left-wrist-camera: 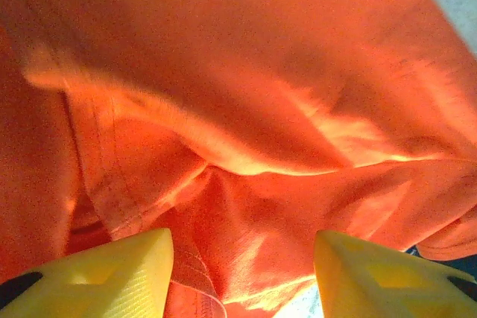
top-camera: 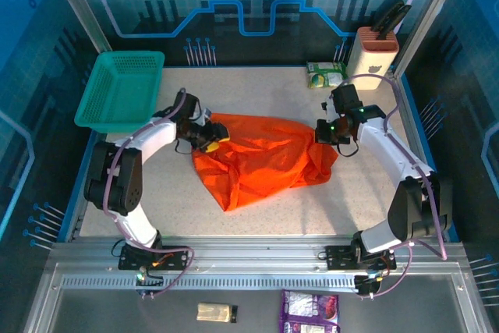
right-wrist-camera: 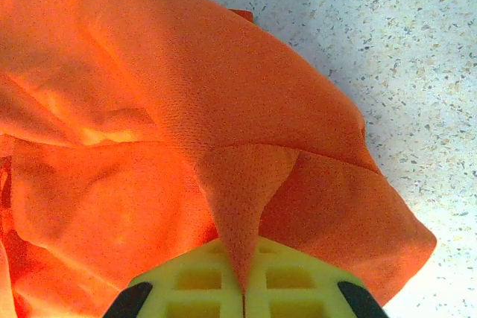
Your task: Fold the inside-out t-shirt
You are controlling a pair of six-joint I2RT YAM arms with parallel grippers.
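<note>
The inside-out t-shirt (top-camera: 261, 157) lies crumpled in a loose heap at the middle of the table, bright orange-red. My left gripper (top-camera: 209, 138) sits at its upper left edge. In the left wrist view its yellow fingers (left-wrist-camera: 112, 277) stand apart over folds of the t-shirt (left-wrist-camera: 246, 132), with nothing pinched between them. My right gripper (top-camera: 327, 132) is at the heap's right edge. In the right wrist view its jaws are shut on a pulled-up peak of the t-shirt (right-wrist-camera: 242, 184), right at the right gripper (right-wrist-camera: 244, 288).
A teal mesh basket (top-camera: 121, 87) stands at the back left. A knife block (top-camera: 373, 51) and a green packet (top-camera: 326, 74) sit at the back right. Speckled tabletop (top-camera: 374, 193) surrounds the cloth.
</note>
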